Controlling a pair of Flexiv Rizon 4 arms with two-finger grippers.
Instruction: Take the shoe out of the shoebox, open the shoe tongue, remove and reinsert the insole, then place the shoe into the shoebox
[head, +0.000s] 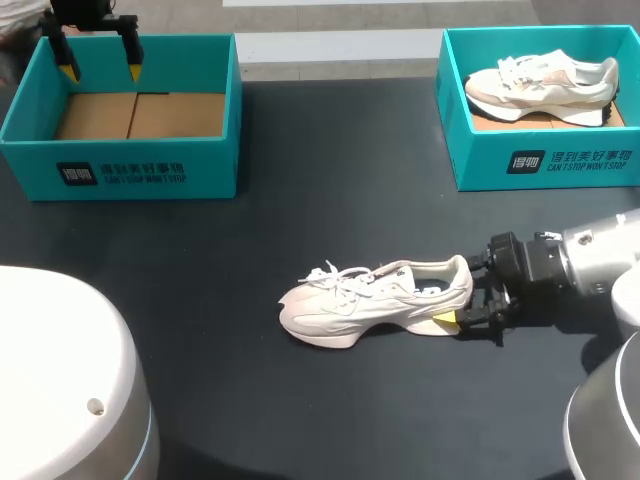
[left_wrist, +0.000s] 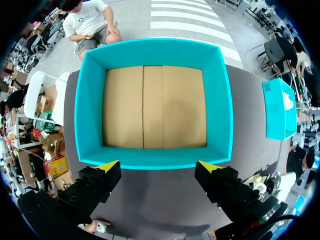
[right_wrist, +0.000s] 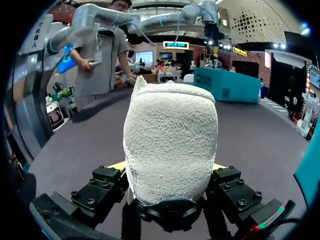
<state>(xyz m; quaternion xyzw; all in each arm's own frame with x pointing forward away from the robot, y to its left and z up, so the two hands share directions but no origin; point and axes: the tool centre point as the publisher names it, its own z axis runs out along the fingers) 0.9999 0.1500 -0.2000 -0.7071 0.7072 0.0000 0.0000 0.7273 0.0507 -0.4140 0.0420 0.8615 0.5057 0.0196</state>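
From here, the right gripper (head: 462, 305) (right_wrist: 170, 170) lies low over the table (head: 250, 260), its fingers clamped on the heel of the white shoe (head: 375, 300) (right_wrist: 170, 140), one yellow tip on each side (only slivers of yellow show past the heel). The shoe rests on its sole near the table's middle, outside both boxes, toe pointing away from that gripper. Across the table, the left gripper (head: 100, 68) (left_wrist: 159, 172) hangs above the left shoebox (head: 120, 170) (left_wrist: 90, 100), fingers spread wide, gripping nothing; bare cardboard lines the box floor. The right shoebox (head: 545, 160) at the far right corner contains a second shoe (head: 540, 85).
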